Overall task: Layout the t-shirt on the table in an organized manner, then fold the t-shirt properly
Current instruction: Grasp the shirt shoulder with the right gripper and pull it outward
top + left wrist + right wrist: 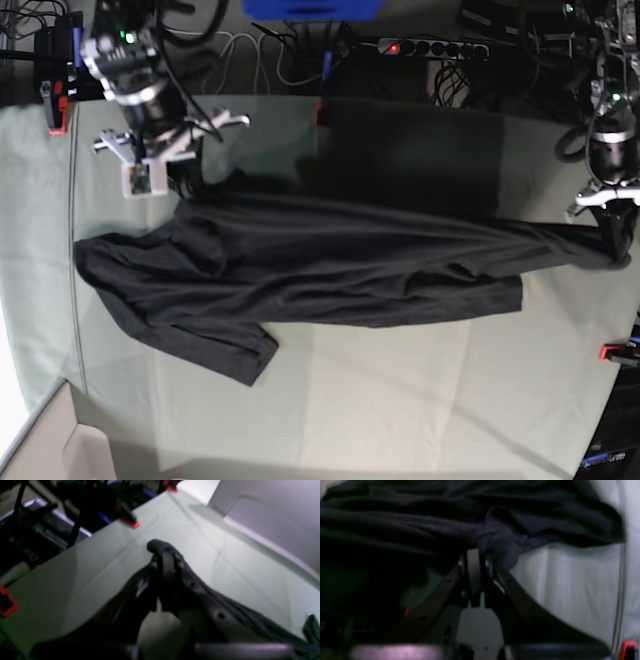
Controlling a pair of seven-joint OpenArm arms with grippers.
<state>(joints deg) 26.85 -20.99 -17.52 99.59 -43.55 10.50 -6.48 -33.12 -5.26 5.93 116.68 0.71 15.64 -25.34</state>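
Observation:
The charcoal t-shirt (330,265) lies stretched in a long wrinkled band across the table (400,400), with one sleeve spread toward the lower left. At its right end, my left gripper (608,248) is shut on a bunched corner. In the left wrist view the closed fingers (162,562) hold dark cloth (250,620) that trails away over the pale table (100,567). My right gripper (187,190) sits at the shirt's upper left edge. In the right wrist view it (477,555) is shut on a fold of the fabric (500,540).
Red clamps (617,352) (131,522) (628,646) grip the table's edges. A dark rectangular patch (410,160) lies at the far side of the table. A power strip (430,47) and cables run behind it. A pale box corner (50,440) stands at lower left.

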